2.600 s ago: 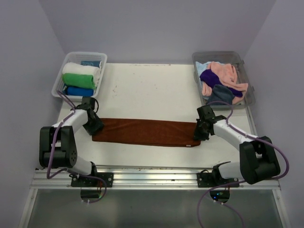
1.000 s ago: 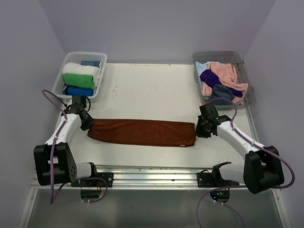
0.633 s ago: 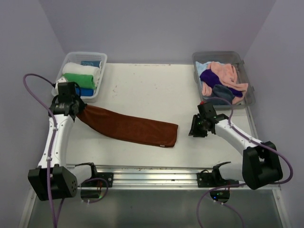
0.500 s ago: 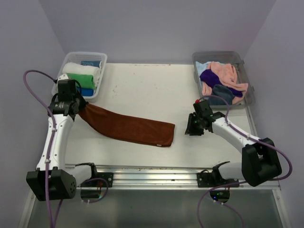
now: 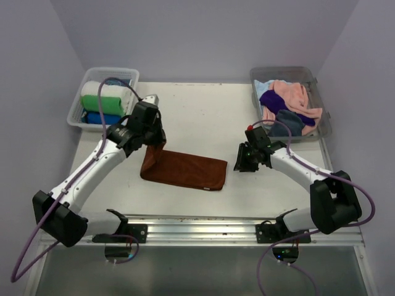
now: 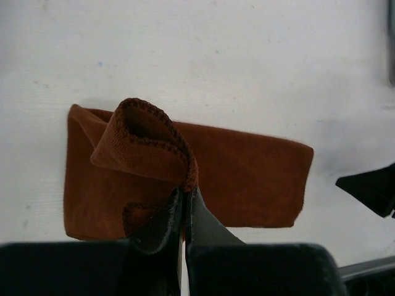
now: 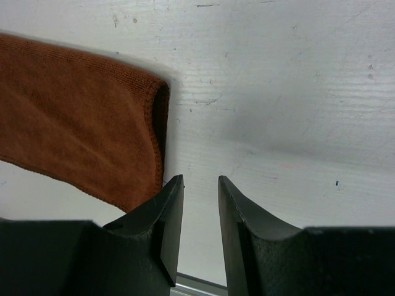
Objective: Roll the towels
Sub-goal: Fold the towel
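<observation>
A brown towel point(image 5: 188, 169) lies on the white table point(image 5: 197, 117), its left end lifted and folded over the rest. My left gripper point(image 5: 157, 143) is shut on that lifted end; in the left wrist view the gripper point(image 6: 184, 192) pinches a curled edge of the towel point(image 6: 247, 172). My right gripper point(image 5: 239, 166) is open and empty just right of the towel's right end; in the right wrist view its gripper point(image 7: 200, 182) hovers over bare table beside the towel point(image 7: 74, 117).
A clear bin point(image 5: 82, 98) at the back left holds white, green and blue rolled towels. A clear bin point(image 5: 321, 108) at the back right holds loose pink, purple and dark towels. A metal rail point(image 5: 197, 225) runs along the near edge.
My left gripper carried the towel's left end up and rightward, folding the towel over itself. My right gripper let go of the right end and shifted left beside it.
</observation>
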Available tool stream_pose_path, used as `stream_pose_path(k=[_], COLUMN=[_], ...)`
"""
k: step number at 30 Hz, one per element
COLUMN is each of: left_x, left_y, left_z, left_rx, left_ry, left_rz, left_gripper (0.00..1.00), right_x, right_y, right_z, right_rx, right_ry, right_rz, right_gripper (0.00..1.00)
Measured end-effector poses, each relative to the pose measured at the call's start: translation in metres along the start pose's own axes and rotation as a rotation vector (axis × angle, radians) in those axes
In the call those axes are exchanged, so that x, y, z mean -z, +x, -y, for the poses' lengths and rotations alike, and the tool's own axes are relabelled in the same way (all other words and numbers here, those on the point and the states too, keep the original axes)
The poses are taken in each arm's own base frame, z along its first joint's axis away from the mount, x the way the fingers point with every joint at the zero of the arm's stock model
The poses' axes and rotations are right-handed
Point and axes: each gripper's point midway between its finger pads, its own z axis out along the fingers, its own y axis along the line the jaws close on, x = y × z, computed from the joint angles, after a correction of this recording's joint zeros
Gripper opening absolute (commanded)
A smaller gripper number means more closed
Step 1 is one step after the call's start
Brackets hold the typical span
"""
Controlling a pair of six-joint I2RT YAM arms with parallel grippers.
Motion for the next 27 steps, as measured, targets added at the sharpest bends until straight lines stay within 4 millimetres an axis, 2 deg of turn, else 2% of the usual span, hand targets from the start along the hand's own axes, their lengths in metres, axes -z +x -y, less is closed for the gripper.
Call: stream_pose_path(k=[3,8,19,27], left_x=[-0.005,-0.019,-0.043,-0.055], left_y=[0.019,0.052,0.082,0.101], left_z=[0.035,0.068,0.113,0.134], left_rx=[-0.049,-0.097,-0.154,-0.195], left_ry=[0.055,0.079,0.096,0.103], left_rz=[-0.049,-0.137,-0.217,-0.257], left_gripper=[0.00,0.00,0.00,0.00], right_x=[0.000,0.000,-0.003,-0.002], right_y=[0.000,0.000,0.007,0.010], right_z=[0.000,0.000,0.006,0.008], right_rx=[-0.002,-0.004,-0.011,-0.016], right_ry=[0.000,0.001,0.015,0.016], right_rz=[0.000,-0.001,-0.013,-0.010], right_gripper=[0.33,0.33,0.33,0.33])
